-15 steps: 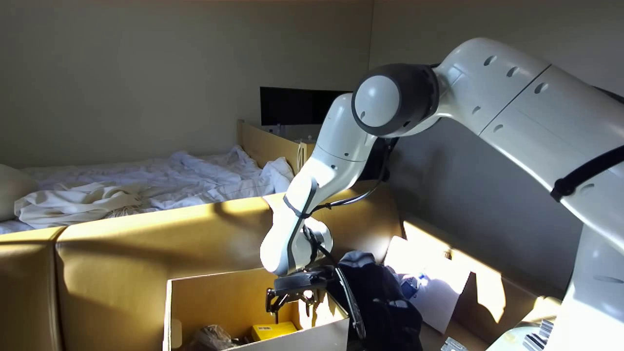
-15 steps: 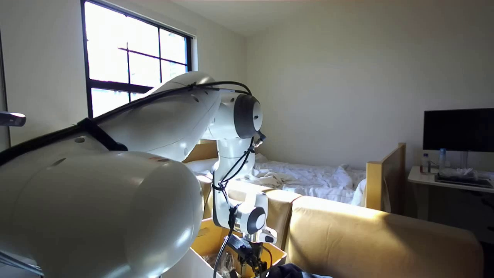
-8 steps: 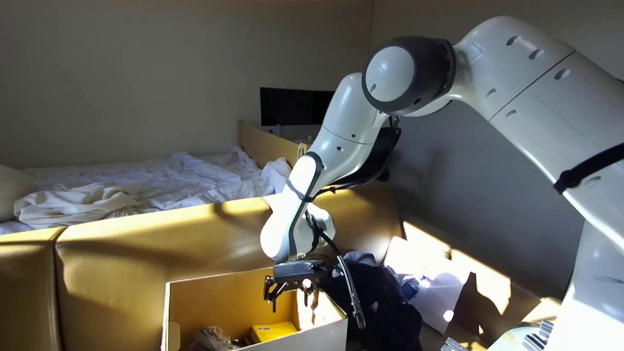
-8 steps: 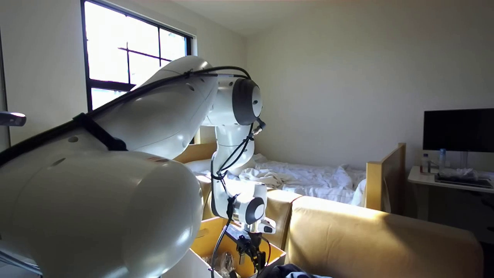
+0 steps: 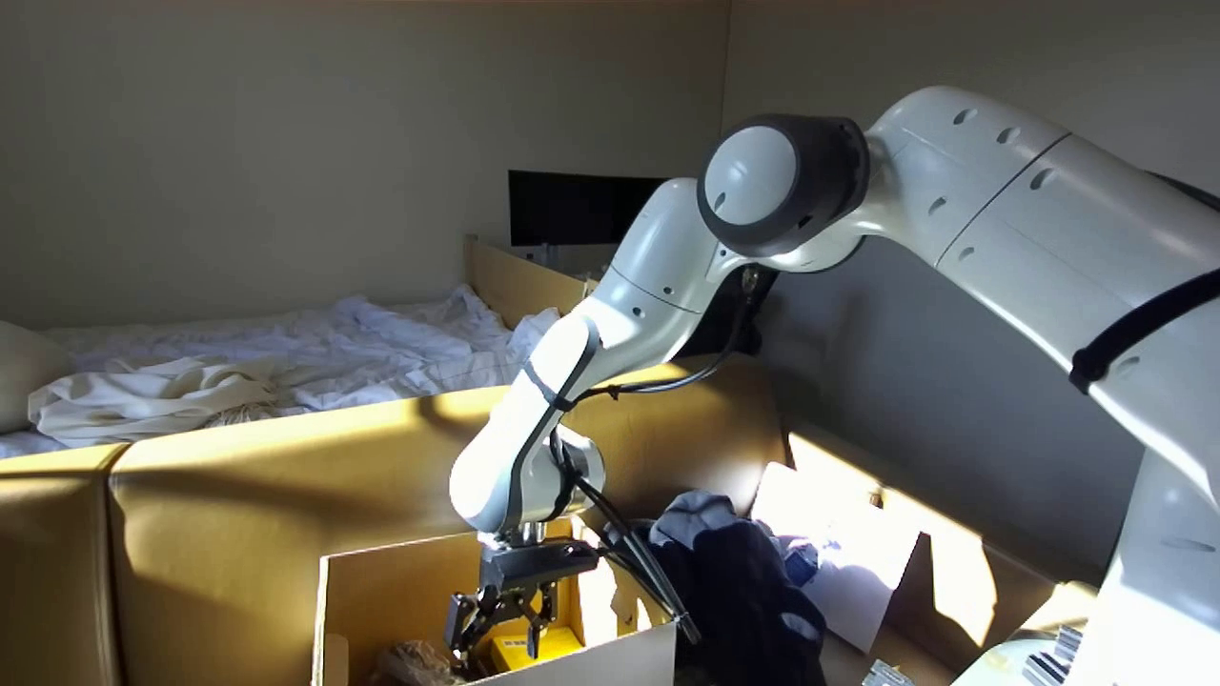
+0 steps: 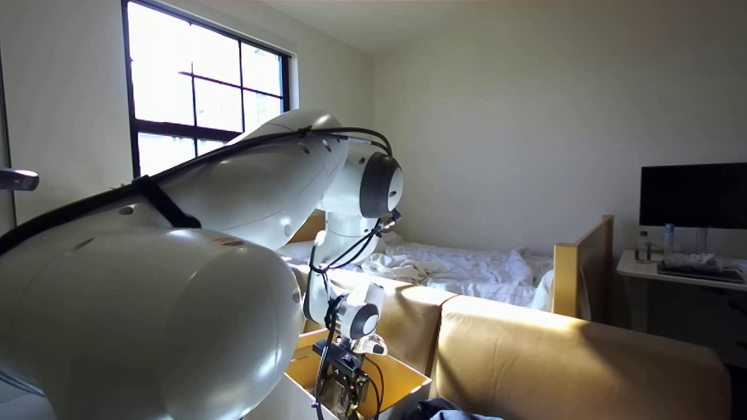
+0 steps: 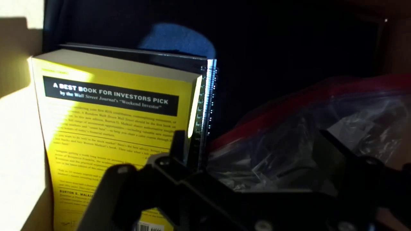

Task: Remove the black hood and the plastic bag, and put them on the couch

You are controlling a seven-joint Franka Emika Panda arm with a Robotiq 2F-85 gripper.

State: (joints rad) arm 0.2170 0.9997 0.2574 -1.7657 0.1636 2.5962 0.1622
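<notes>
Newly shifted, one gripper (image 5: 497, 654) hung, jaws apart, inside one box (image 5: 610, 664); in the wrist view, one yellow book (image 7: 110, 126) lay at nine o'clock, one plastic bag (image 7: 300, 130) at three.

Window (image 6: 216, 100) at ten o'clock in an exterior view: overexposed, burnt to white. Sunlit patches and shadows cross the couch (image 5: 305, 514) in both exterior views. Wrist view: glare at nine o'clock, near-black at one; small print on yellow book (image 7: 112, 128) blurred.

The yellow book (image 7: 110, 133) reads "A BEST BOOK FOR INVESTORS PICK" and, lower, "BURTON".
</notes>
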